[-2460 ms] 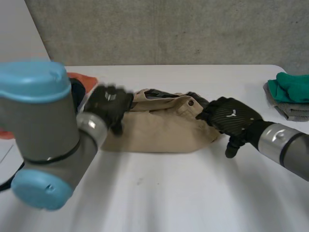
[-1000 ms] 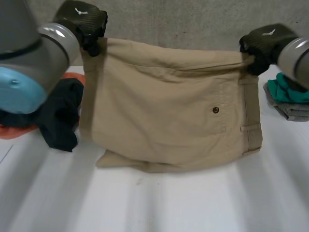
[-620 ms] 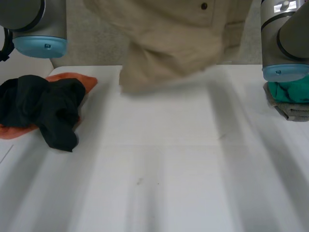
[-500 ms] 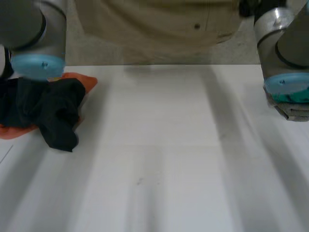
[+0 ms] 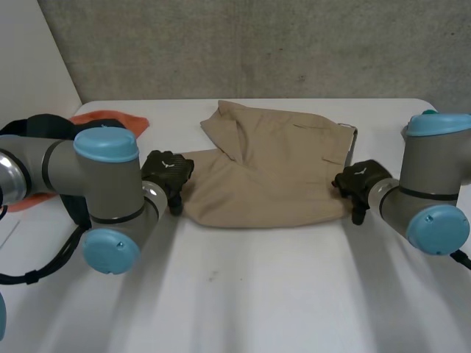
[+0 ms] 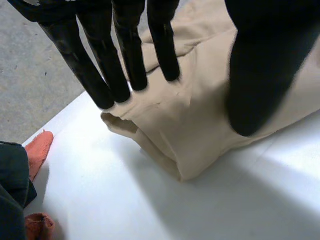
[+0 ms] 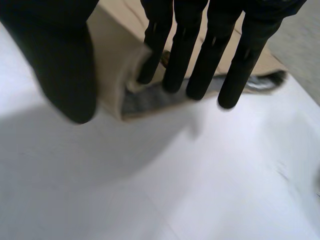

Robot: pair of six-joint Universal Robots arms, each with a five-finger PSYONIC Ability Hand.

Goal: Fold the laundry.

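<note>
**Open hands flank beige trousers (image 5: 268, 173) on the white worktop (image 5: 257, 294)**

Nearest the camera the worktop lies bare. Beyond it, the left hand (image 5: 168, 171) sits at the trousers' left end and the right hand (image 5: 358, 179) at the waistband end, where grey lining shows. The garment lies flat between them, its long axis running from hand to hand, so each hand is equally close to its own end. Both hands are spread, with straight fingers (image 6: 127, 60) over the cloth edge and the thumb held apart, and neither grips anything. The far left corner lies turned over on itself. Farther left, beside the left arm, a dark garment (image 6: 10, 172) rests on an orange cloth (image 5: 121, 120).
</note>
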